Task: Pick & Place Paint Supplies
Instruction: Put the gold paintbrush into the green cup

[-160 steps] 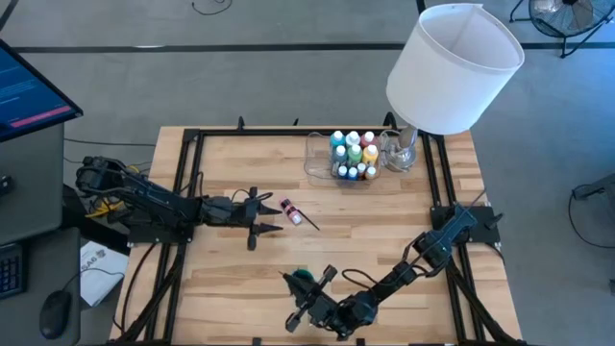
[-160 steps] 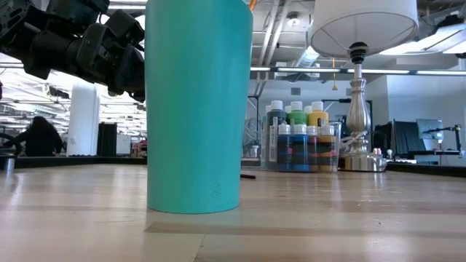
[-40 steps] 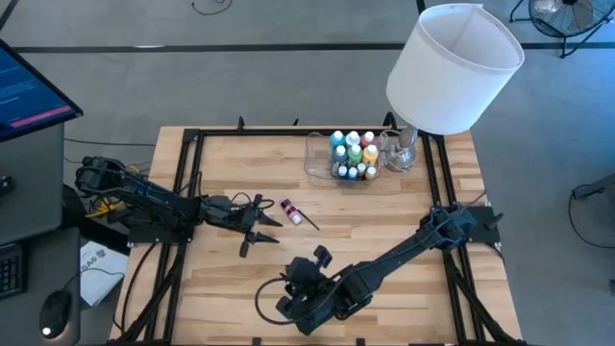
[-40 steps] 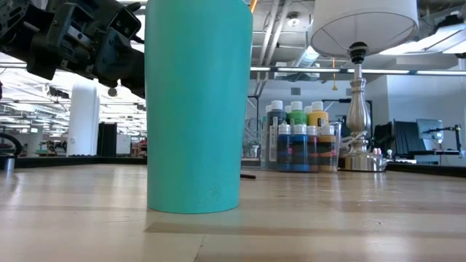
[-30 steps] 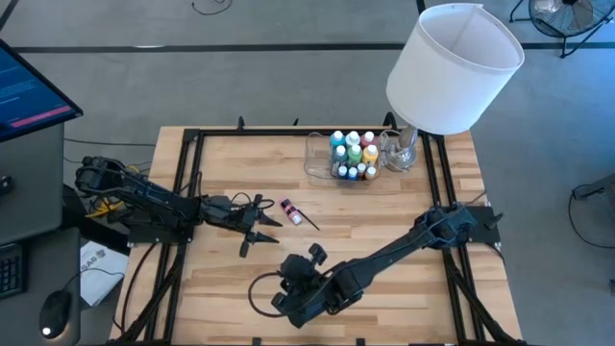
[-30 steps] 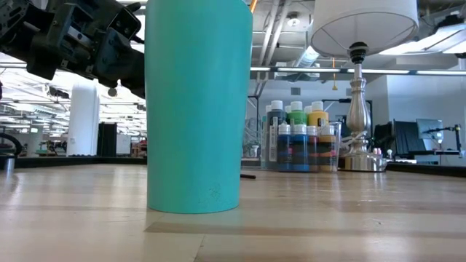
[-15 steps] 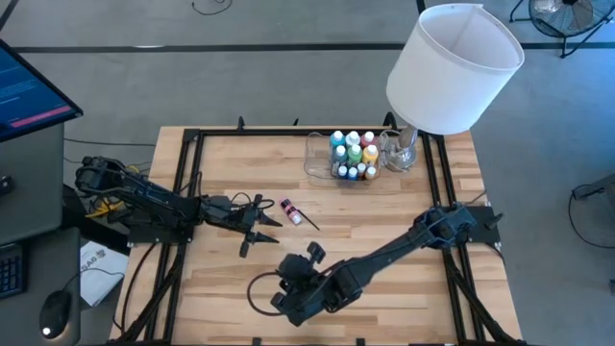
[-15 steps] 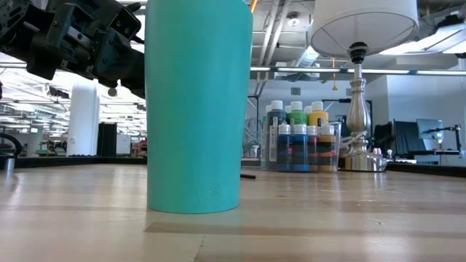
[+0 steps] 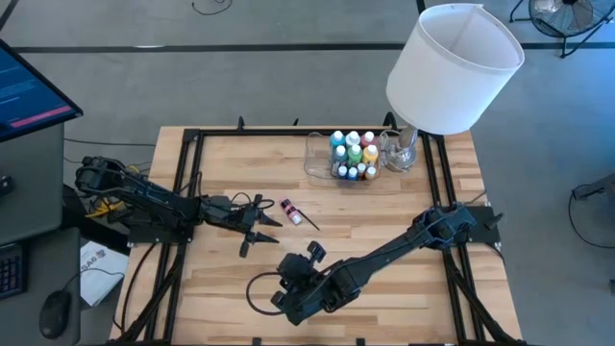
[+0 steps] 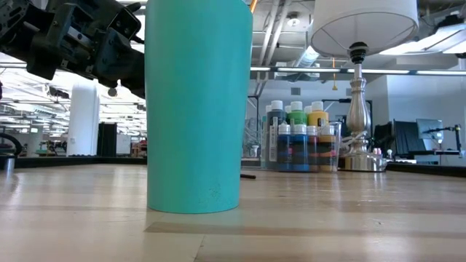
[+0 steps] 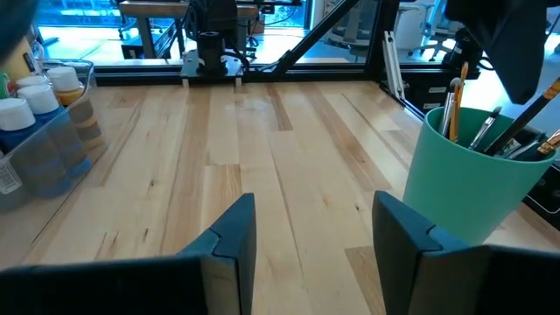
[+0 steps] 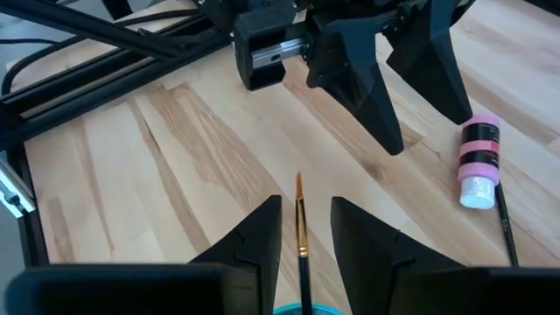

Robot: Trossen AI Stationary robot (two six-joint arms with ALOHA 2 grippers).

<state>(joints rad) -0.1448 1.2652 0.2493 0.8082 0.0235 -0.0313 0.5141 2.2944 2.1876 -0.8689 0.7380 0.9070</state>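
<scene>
A teal cup [image 10: 193,109] with several brushes [image 11: 459,105] standing in it sits near the table's front edge, under my right arm. My right gripper [image 12: 304,206] hangs over the cup rim [image 12: 302,309], open. A thin black-handled brush [image 12: 301,229] rises bristles-up between the fingers, with a gap on each side. A pink bottle [image 9: 289,209] lies on its side mid-table beside a dark loose brush [image 9: 309,221]. Just left of the pink bottle, my left gripper [image 9: 252,226] is open with nothing between its fingers.
A clear tray [image 9: 317,159] at the back holds several white-capped paint bottles [image 9: 353,154]. A lamp with a big white shade [image 9: 452,67] stands right of it. A black frame [image 9: 192,135] runs along the table's edges. Bare wood lies between the tray and the pink bottle.
</scene>
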